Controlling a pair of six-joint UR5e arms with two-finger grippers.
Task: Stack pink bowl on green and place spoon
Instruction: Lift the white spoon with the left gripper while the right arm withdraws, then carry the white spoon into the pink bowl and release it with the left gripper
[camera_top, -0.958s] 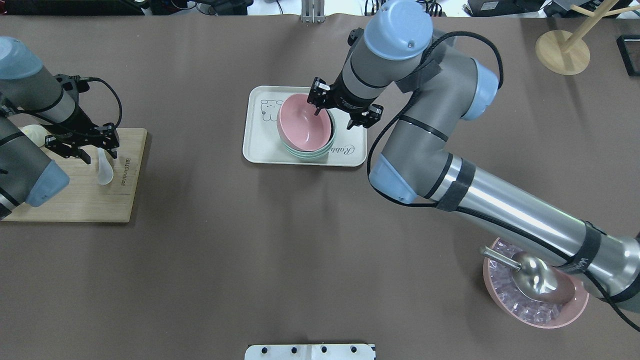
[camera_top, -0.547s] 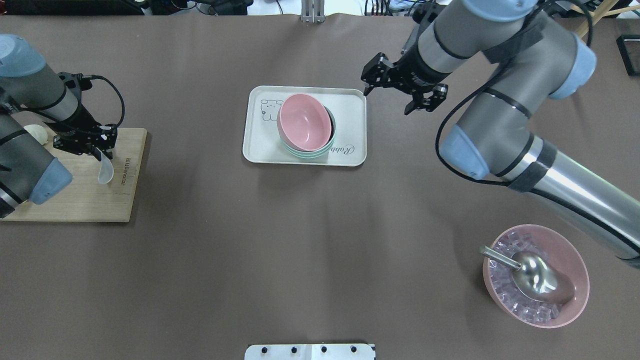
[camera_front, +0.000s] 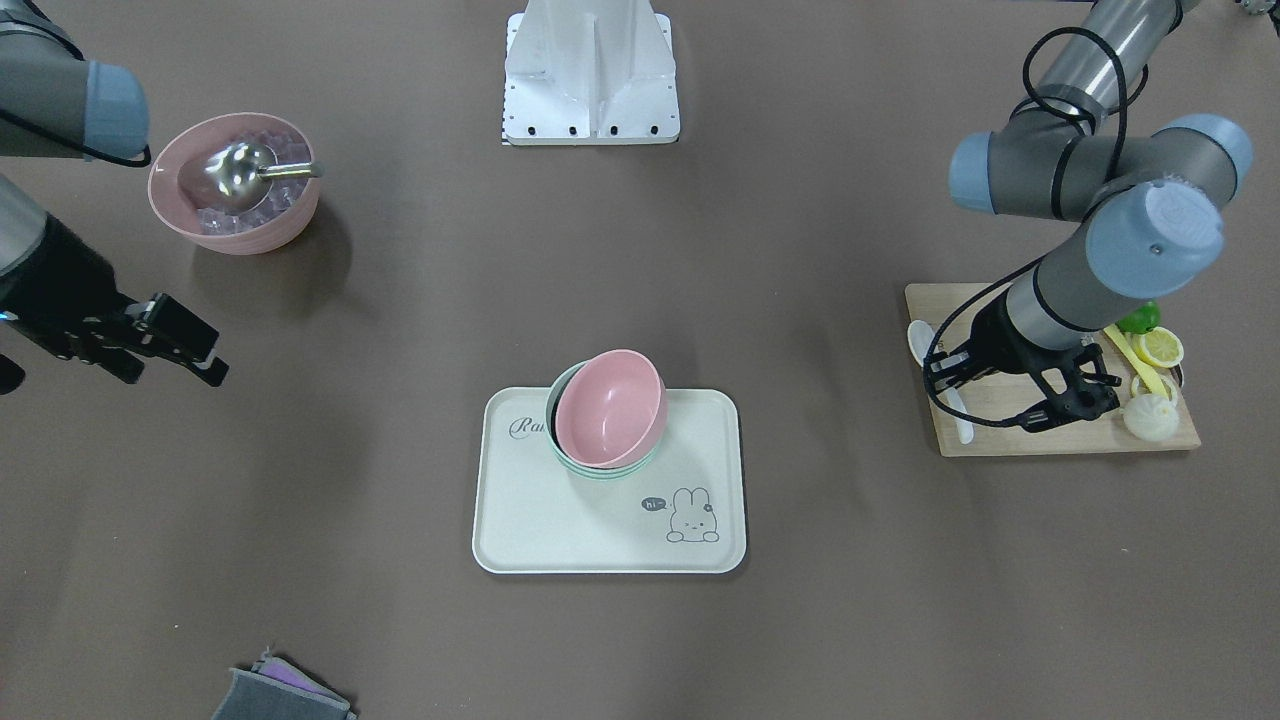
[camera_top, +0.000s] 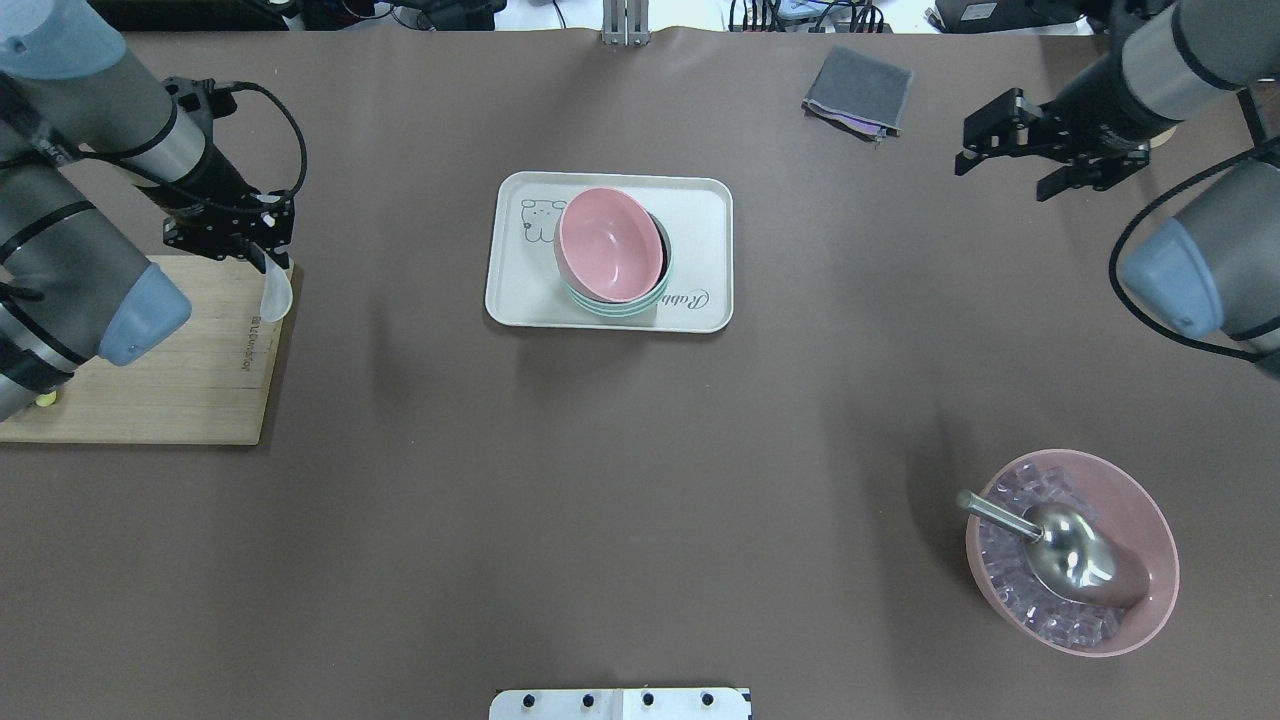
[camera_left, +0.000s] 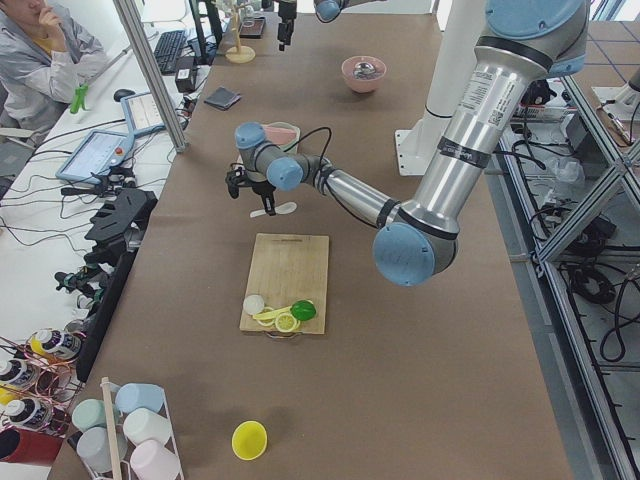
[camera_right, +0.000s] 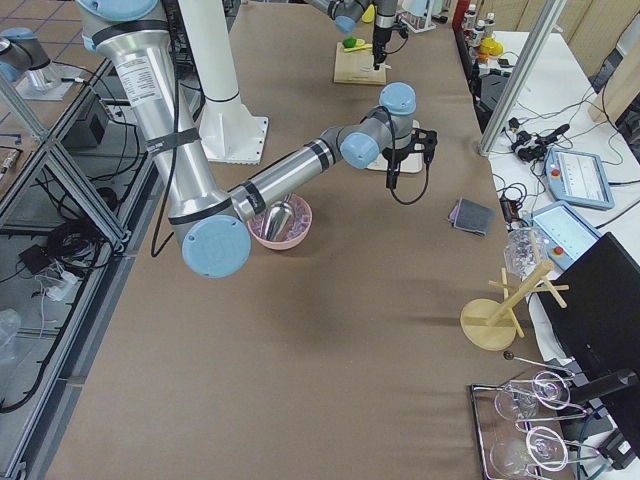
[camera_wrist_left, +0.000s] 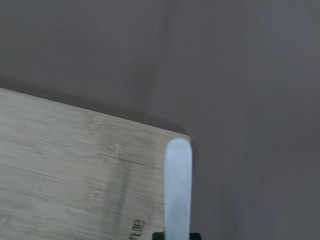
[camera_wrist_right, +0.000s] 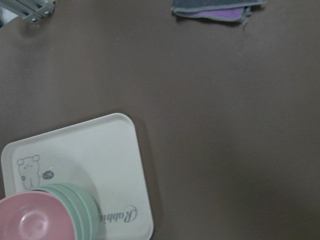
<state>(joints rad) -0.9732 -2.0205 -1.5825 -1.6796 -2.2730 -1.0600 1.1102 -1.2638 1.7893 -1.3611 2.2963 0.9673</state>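
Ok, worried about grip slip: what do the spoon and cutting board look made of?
The spoon looks translucent white and smooth: probably plastic, possibly glazed ceramic. The cutting board is matte pale bamboo or wood, by its strip grain.

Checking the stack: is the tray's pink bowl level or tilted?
Tilted: the pink bowl leans askew, green bowls showing rims along one side only.

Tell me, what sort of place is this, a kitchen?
Probably a robotics lab: an operator sits beside the table, a control tablet lies nearby, and an aluminium framing post stands alongside.
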